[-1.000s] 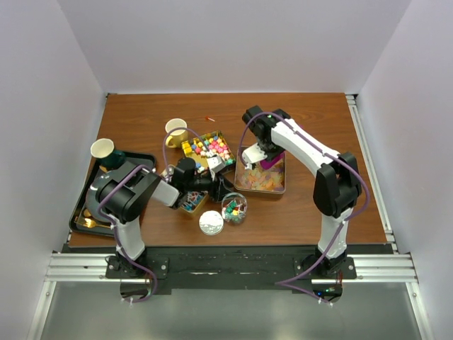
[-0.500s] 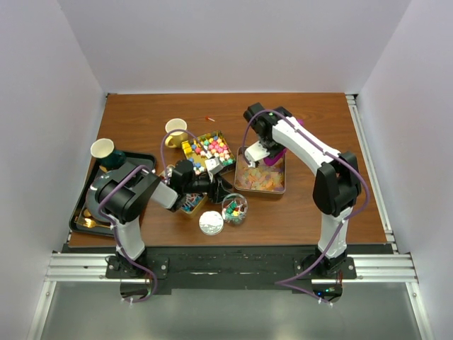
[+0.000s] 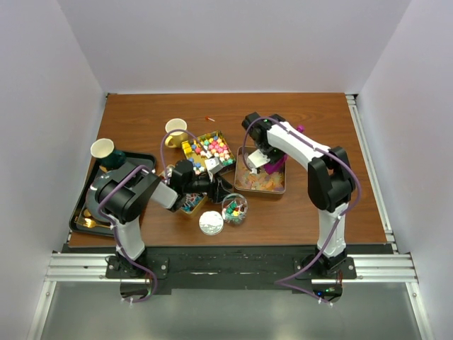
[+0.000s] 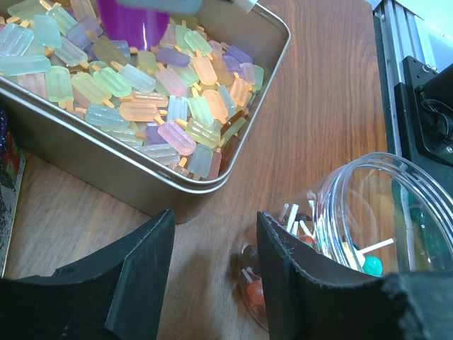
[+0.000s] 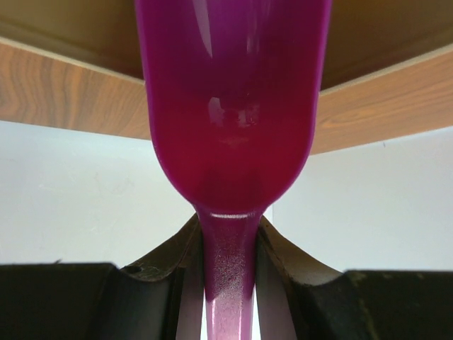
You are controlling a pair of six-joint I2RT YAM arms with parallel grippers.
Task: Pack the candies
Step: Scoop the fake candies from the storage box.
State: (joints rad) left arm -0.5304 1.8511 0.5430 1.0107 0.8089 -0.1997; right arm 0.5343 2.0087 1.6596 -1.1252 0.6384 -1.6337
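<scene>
My right gripper (image 3: 257, 159) is shut on the handle of the purple scoop (image 5: 233, 106), squeezed between both fingers (image 5: 283, 255). The scoop's bowl (image 4: 134, 21) dips into the pale translucent candies (image 4: 163, 106) in the rectangular tin (image 3: 279, 189). My left gripper (image 4: 212, 283) lies low on the table, open, with only bare wood in the gap. A clear jar (image 4: 368, 219) holding stick candies sits right beside its right finger (image 4: 304, 283). Multicoloured ball candies (image 3: 209, 148) fill a second tin. Wrapped candies (image 3: 190, 203) show in a small tin under the left arm.
A silver lid (image 3: 211, 223) lies in front of the jar (image 3: 234, 208). A yellow mug (image 3: 175, 132) stands behind the ball tin. A black tray (image 3: 79, 212) with a paper cup (image 3: 102, 149) is at the left. A small red bit (image 3: 209, 118) lies further back.
The right arm has swung slightly left and brought the scoop lower over the pale-candy tin. The left arm has stayed still.
</scene>
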